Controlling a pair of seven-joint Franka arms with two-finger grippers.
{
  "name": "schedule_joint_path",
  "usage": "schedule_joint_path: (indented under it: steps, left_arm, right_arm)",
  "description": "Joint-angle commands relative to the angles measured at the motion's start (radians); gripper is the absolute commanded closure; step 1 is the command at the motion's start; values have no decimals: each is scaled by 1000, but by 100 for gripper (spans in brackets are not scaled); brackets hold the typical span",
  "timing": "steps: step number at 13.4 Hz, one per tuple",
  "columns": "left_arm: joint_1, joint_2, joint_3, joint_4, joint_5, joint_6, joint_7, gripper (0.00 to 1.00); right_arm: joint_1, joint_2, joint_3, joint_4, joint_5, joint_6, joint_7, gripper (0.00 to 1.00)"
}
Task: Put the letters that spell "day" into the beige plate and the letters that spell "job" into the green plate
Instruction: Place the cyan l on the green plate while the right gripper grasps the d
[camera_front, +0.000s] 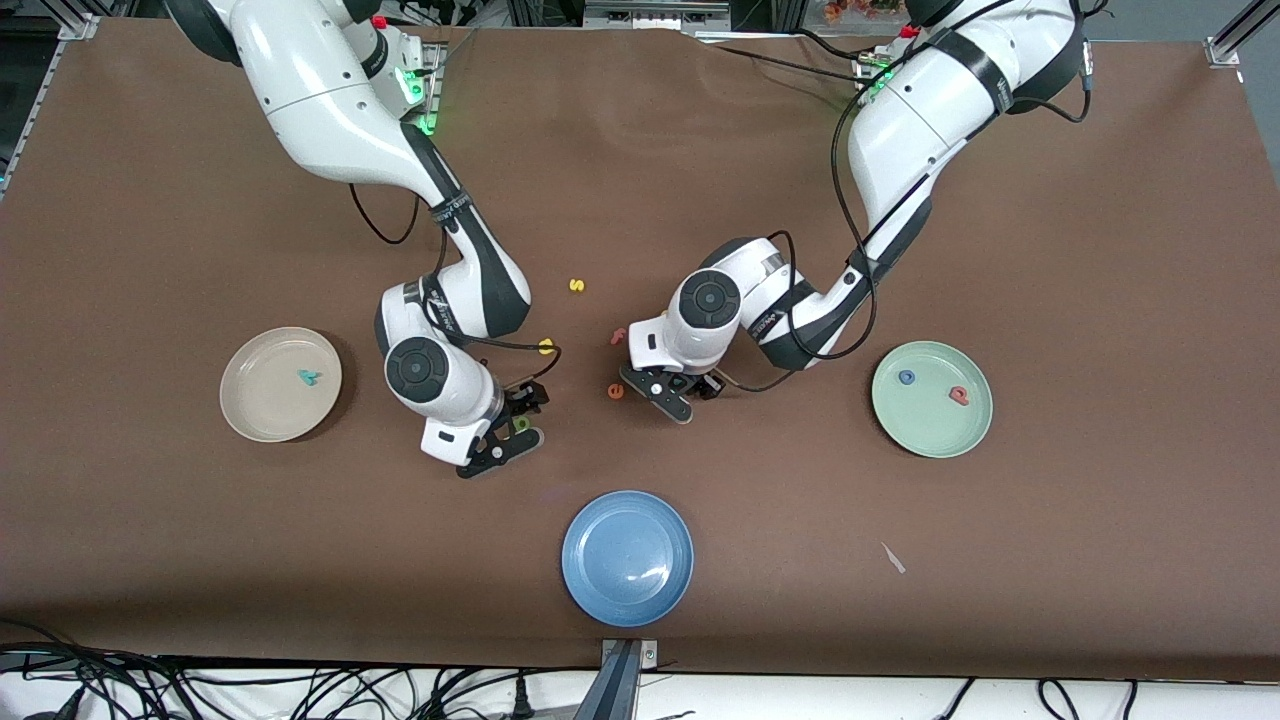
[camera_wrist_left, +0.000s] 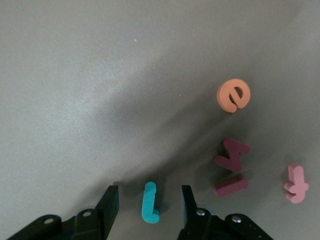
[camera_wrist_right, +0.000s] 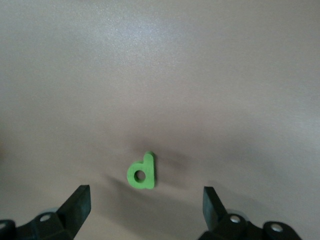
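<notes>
Blue plate (camera_front: 627, 557) sits nearest my camera, unused. My count: three plates, one letter in the beige plate (camera_front: 280, 384), the teal y (camera_front: 309, 377); two in the green plate (camera_front: 932, 399), the blue o (camera_front: 906, 377) and salmon b (camera_front: 959, 395). I judge half done. My left gripper (camera_wrist_left: 150, 200) brackets the teal j (camera_wrist_left: 150, 202), jaws partly closed, not touching; my right gripper (camera_wrist_right: 146, 200), jaws wide apart, hangs over the green d (camera_wrist_right: 141, 172). The yellow a (camera_front: 546, 347) waits on the table.

even overhead light, soft shadows, sharp
</notes>
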Motion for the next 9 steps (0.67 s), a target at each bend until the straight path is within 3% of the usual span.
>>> schedule_joint_path:
  steps: [1, 2, 4, 5, 9]
  left_arm:
    - [-5, -5, 10, -20, 56, -11, 9, 48]
    - [-5, -5, 8, -20, 58, -17, 2, 58]
    - [-5, -16, 7, -13, 56, -51, -3, 94]
    - [-5, -22, 7, -11, 52, -51, -4, 100]
    - [27, -55, 2, 0, 41, -108, 0, 100]
  right_arm:
    - [3, 35, 3, 39, -11, 16, -12, 5]
    - [5, 41, 2, 39, -11, 23, -10, 12]
    - [6, 47, 3, 39, -13, 24, -10, 19]
    - [6, 50, 3, 39, -13, 24, -12, 23]
    - [12, 52, 2, 38, -13, 24, -10, 40]
